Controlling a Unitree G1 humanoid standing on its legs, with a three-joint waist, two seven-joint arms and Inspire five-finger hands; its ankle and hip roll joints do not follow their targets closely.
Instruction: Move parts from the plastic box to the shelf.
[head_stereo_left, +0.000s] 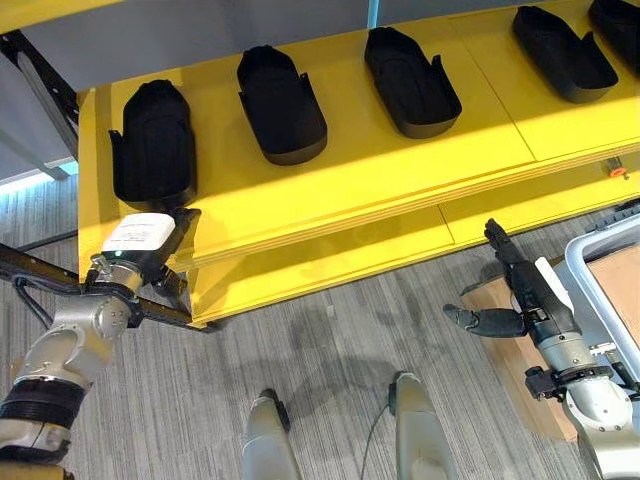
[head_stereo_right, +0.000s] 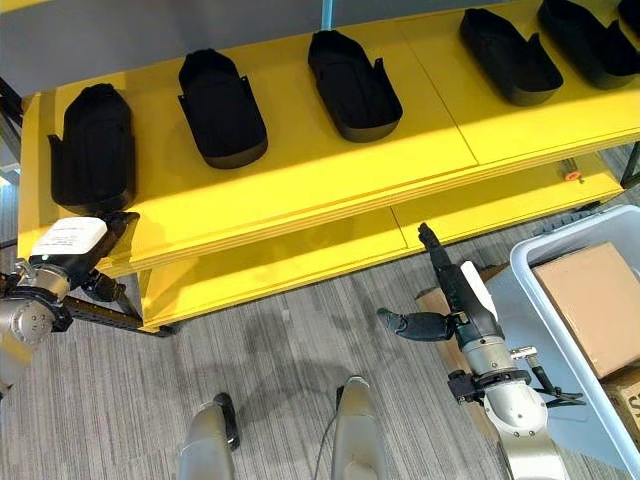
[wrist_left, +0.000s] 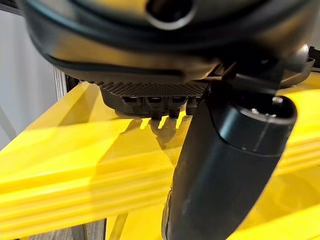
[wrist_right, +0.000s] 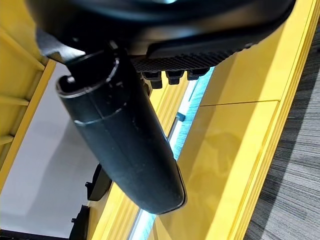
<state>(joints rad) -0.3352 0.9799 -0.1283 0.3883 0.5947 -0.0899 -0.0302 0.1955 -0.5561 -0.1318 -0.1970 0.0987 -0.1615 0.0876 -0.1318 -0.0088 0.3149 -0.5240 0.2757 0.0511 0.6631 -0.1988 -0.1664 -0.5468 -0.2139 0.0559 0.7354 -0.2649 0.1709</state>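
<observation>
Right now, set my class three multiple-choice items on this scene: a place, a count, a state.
1. Where is the left hand? A at the shelf's left front corner; B in a box; C on the floor.
2. How many black parts lie on the top board? A two; B six; C eight.
3. The right hand is: A open, empty; B shut on a part; C pinching cardboard.
Key: A, it sits at that corner; B, six lie in a row; A, it is spread, holding nothing.
</observation>
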